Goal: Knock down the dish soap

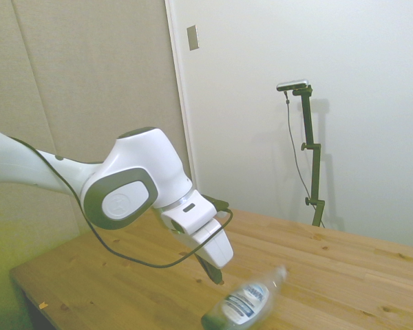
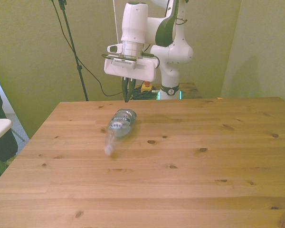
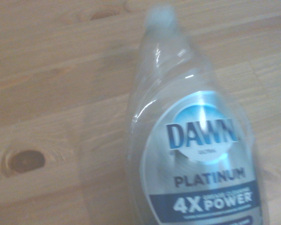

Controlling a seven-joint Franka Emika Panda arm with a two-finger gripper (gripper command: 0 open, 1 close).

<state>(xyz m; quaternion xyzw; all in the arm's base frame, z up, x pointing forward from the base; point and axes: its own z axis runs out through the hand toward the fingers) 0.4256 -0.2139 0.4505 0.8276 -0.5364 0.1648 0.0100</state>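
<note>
While the narrow end effector (image 2: pixel 128 93) hangs above, "DAWN PLATINUM" dish soap (image 3: pixel 196 140) lies tipped.

The dish soap (image 3: pixel 196 140) is a clear, colourless bottle with a whitish cap; its oval label fades from pale silver-grey at the rim to light blue in the middle, with "DAWN" in dark blue letters outlined in white, "PLATINUM" in dark grey-blue, and a dark blue band carrying white "4X POWER" lettering. The bench (image 2: pixel 204 156) is warm honey-coloured wood in long planks, streaked with grain and dotted with dark brown knots. The arm (image 1: pixel 134 182) is glossy white with a grey joint cap, and the end effector (image 2: pixel 128 90) has a white body and dark, near-black fingers.
</note>
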